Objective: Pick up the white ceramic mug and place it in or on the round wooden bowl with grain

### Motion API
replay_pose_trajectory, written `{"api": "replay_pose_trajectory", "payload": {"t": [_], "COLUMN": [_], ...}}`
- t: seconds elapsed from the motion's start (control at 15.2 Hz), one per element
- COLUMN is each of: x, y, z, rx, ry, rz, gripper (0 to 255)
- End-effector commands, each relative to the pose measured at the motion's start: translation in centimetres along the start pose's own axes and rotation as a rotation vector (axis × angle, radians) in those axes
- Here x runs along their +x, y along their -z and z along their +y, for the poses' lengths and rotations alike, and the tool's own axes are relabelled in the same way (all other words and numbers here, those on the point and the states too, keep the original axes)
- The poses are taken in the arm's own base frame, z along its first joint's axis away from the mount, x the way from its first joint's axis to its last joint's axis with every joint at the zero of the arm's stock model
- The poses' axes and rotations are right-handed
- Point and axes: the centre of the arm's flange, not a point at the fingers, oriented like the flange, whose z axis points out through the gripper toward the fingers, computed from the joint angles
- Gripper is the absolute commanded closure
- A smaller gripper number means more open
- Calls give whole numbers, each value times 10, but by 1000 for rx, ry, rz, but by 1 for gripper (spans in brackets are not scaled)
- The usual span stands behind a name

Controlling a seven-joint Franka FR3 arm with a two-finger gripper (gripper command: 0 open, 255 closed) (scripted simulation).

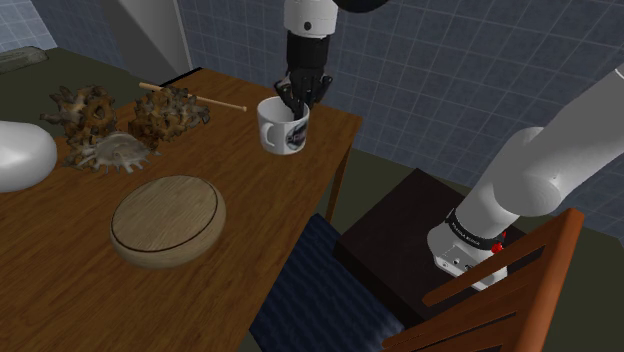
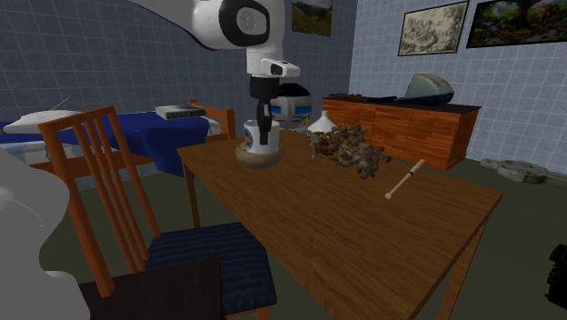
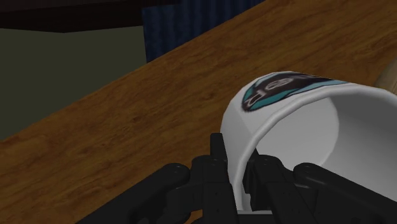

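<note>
Pincer [image 1: 294, 102] tight on the thin rim of a smooth white cylindrical mug [image 1: 274, 131], teal emblem outside

mug [image 3: 299, 127] cropped (wrist view), bowl [image 2: 257, 161] partly hidden

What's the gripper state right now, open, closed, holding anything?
Gripper: closed on the white mug, pinching its wall at the rim, one finger inside and one outside.

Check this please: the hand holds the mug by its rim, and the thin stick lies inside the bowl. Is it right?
Not quite. The stick lies on the table, outside the bowl; the second exterior view shows it. The rest stands: the hand holds the mug by its rim.
</note>
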Motion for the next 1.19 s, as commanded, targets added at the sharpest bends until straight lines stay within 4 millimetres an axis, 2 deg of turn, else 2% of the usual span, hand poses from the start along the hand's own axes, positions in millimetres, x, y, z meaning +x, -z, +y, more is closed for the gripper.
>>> {"api": "replay_pose_trajectory", "payload": {"t": [0.0, 0.07, 1.12], "x": [0, 0, 3], "y": [10, 12, 11], "z": [0, 0, -211], "rx": [0, 0, 0], "ry": [0, 0, 0], "rz": [0, 0, 0], "gripper": [255, 255, 255]}}
